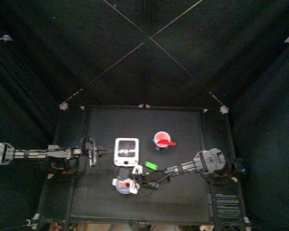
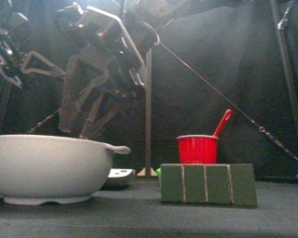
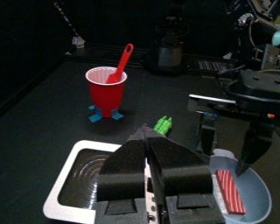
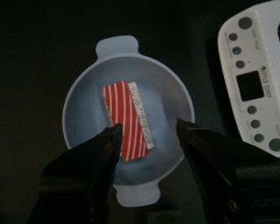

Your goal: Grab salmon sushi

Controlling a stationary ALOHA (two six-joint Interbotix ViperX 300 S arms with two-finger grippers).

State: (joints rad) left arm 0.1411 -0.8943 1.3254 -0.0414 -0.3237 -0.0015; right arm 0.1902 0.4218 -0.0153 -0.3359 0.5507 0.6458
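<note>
The salmon sushi [image 4: 130, 122], a long red-and-white striped strip, lies inside a pale two-handled bowl [image 4: 90, 83] near the front edge of the tabletop [image 1: 98, 122], left of its middle; the right gripper [image 4: 146, 140] hangs directly above it with its jaws standing wide apart and empty, one jaw to each side of the strip's near end; the strip's long axis runs roughly lengthwise between the jaws rather than across them, so the jaws look set to pinch its narrow width; the right arm is plainly the nearer one; the left gripper [image 3: 154, 153] hovers just to the left of the white remote-like device [image 1: 126, 147], its jaws together and holding nothing; a red cup [image 3: 106, 87] with a spoon stands well apart toward the middle.
</note>
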